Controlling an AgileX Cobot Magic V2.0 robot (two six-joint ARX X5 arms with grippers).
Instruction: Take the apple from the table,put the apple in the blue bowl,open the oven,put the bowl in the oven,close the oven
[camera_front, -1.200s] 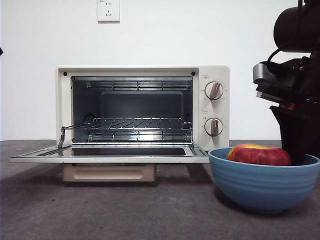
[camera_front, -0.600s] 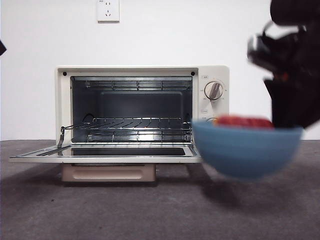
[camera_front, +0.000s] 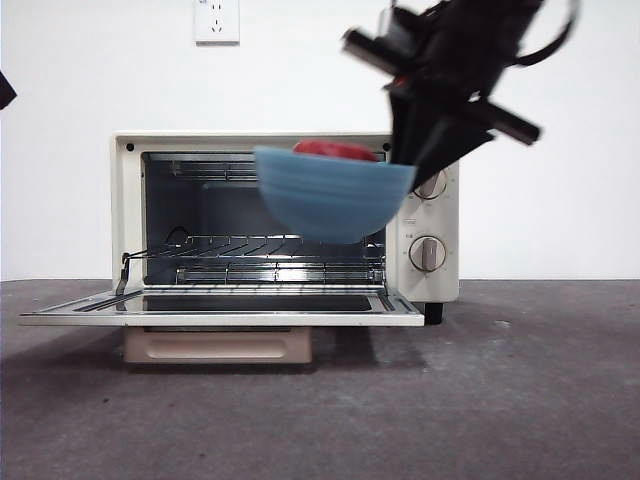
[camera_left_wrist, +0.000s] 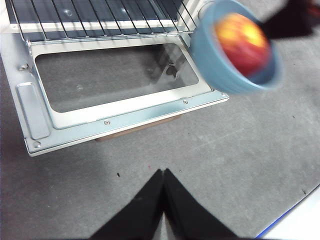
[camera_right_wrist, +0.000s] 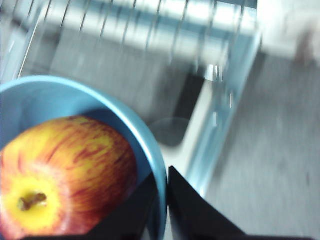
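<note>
Front camera sat low, level, facing the oven (camera_front: 285, 230). Both wrist cameras looked down past their hands; all shared its open door (camera_left_wrist: 120, 95).

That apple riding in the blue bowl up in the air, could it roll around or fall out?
Probably it shifts a little: the apple is rounded and lies loose in the wider blue bowl. It likely stays in, since it sits mostly below the rim. The right gripper pinches only one edge of the rim, so the bowl might tilt.

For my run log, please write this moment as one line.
right gripper: shut on blue bowl rim | apple: in bowl | bowl: airborne before open oven | left gripper: shut, waiting
</note>
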